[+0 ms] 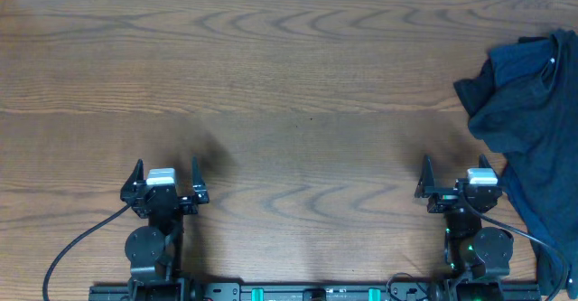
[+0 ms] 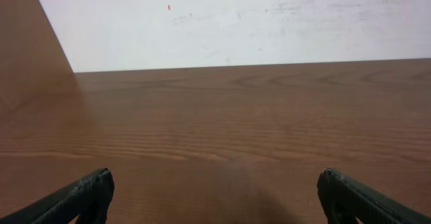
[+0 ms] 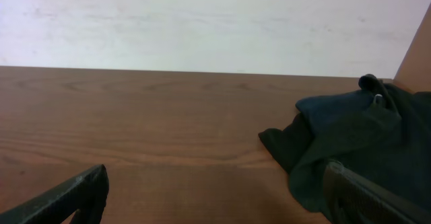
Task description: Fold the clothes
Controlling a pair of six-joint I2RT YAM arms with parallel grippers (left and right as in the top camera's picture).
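**Both arms parked, nothing grasped**

Left gripper [image 1: 166, 167] and right gripper [image 1: 456, 165] sit at the near edge of the table [image 1: 289, 93], jaws spread wide and empty. Looks like a home pose before the first pick. Clothes [image 1: 528, 111] lie bunched at far right, just beside the right arm, untouched. The heap runs off frame, so sleeves and hem are unreadable.
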